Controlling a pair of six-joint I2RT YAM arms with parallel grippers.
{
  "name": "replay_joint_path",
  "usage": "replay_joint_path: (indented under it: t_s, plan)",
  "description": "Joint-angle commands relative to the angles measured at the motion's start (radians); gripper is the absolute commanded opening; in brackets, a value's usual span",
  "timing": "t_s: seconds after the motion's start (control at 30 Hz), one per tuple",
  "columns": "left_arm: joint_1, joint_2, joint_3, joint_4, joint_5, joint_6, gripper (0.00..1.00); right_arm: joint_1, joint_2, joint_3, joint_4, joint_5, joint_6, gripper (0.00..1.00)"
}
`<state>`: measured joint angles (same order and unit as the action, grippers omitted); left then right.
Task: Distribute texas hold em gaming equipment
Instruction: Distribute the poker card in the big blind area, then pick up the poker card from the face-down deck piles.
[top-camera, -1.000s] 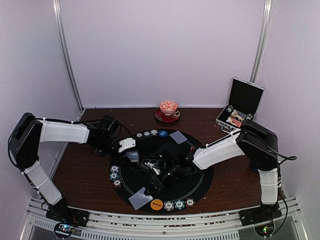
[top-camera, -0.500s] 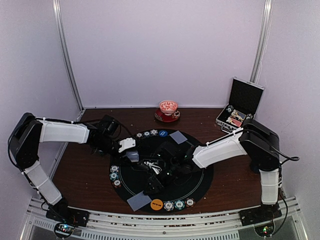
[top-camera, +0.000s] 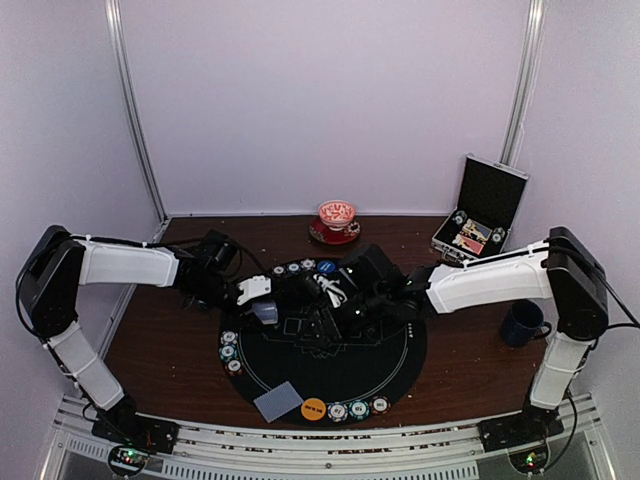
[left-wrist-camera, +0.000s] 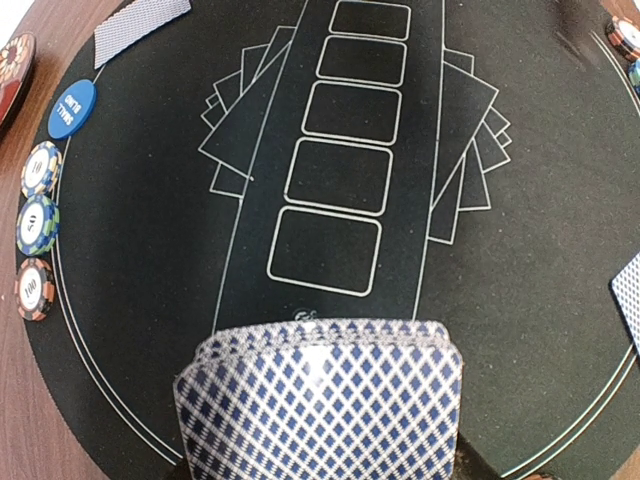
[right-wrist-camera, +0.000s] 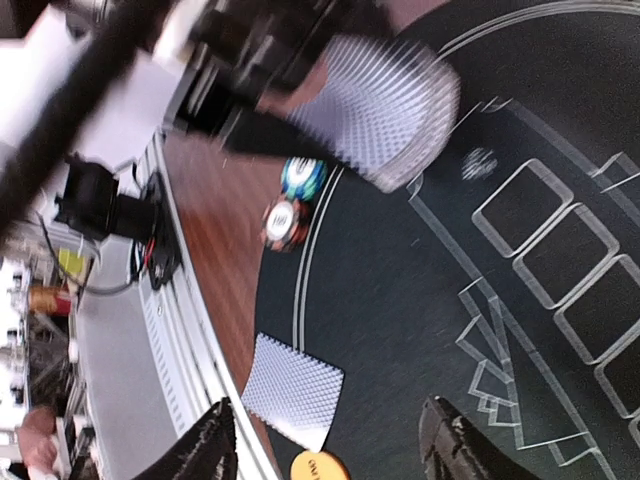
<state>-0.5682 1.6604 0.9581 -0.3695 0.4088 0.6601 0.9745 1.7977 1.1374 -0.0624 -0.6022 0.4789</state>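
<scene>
A deck (left-wrist-camera: 320, 405) of grey-blue diamond-backed cards is grasped by the left gripper (top-camera: 257, 296) and held slightly fanned over the left side of the round black mat (top-camera: 385, 365). The right gripper (right-wrist-camera: 330, 440) is released, its fingers (right-wrist-camera: 210, 445) spread wide with nothing between them, above the middle of the mat. A single card (top-camera: 278, 401) is laid face down at the mat's near edge, just beside an orange disc (top-camera: 314, 408). Three striped near-edge chips (top-camera: 359, 408) are lined up to the right of that disc. Three left-rim chips (top-camera: 229, 352) are set along the mat's left side. Three far-rim chips (left-wrist-camera: 37, 222) are rowed next to a blue disc (left-wrist-camera: 72, 108) marked SMALL BLIND, and a second face-down card (left-wrist-camera: 140, 25) is seen past it.

The mat is printed with white outlines of five card boxes and fanned cards. It is laid on a dark brown wooden table (top-camera: 170, 340) closed in by pale lilac walls (top-camera: 320, 100).

A silver-edged black case (top-camera: 492, 190) is stood open at the far right corner, with chips and cards seen in its tray. A red patterned cup (top-camera: 337, 213) is placed at the far edge and a dark blue mug (top-camera: 520, 322) at the right; their contents cannot be told
</scene>
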Motion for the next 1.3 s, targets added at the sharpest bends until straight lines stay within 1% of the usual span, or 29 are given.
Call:
replay_joint_path:
  t_s: [0.0, 0.1, 0.27, 0.43, 0.7, 1.03, 1.27]
  plan:
    - [0.01, -0.033, 0.027, -0.002, 0.034, 0.003, 0.49, -0.034, -0.037, -0.065, 0.175, 0.099, 0.1, 0.66]
    - [0.009, -0.038, 0.026, -0.002, 0.037, 0.004, 0.49, -0.043, -0.01, -0.061, 0.25, 0.122, 0.159, 0.69]
    - [0.01, -0.05, 0.022, -0.006, 0.053, 0.009, 0.49, -0.058, 0.087, -0.048, 0.431, 0.106, 0.304, 0.69]
    - [0.01, -0.057, 0.019, -0.012, 0.068, 0.016, 0.49, -0.059, 0.192, 0.019, 0.502, 0.078, 0.378, 0.69]
    - [0.008, -0.058, 0.019, -0.023, 0.086, 0.024, 0.49, -0.066, 0.303, 0.078, 0.662, 0.015, 0.505, 0.69]
    - [0.008, -0.054, 0.02, -0.023, 0.091, 0.027, 0.49, -0.067, 0.411, 0.19, 0.683, -0.024, 0.56, 0.69]
    - [0.008, -0.055, 0.021, -0.024, 0.091, 0.027, 0.49, -0.064, 0.447, 0.216, 0.665, -0.038, 0.551, 0.69]
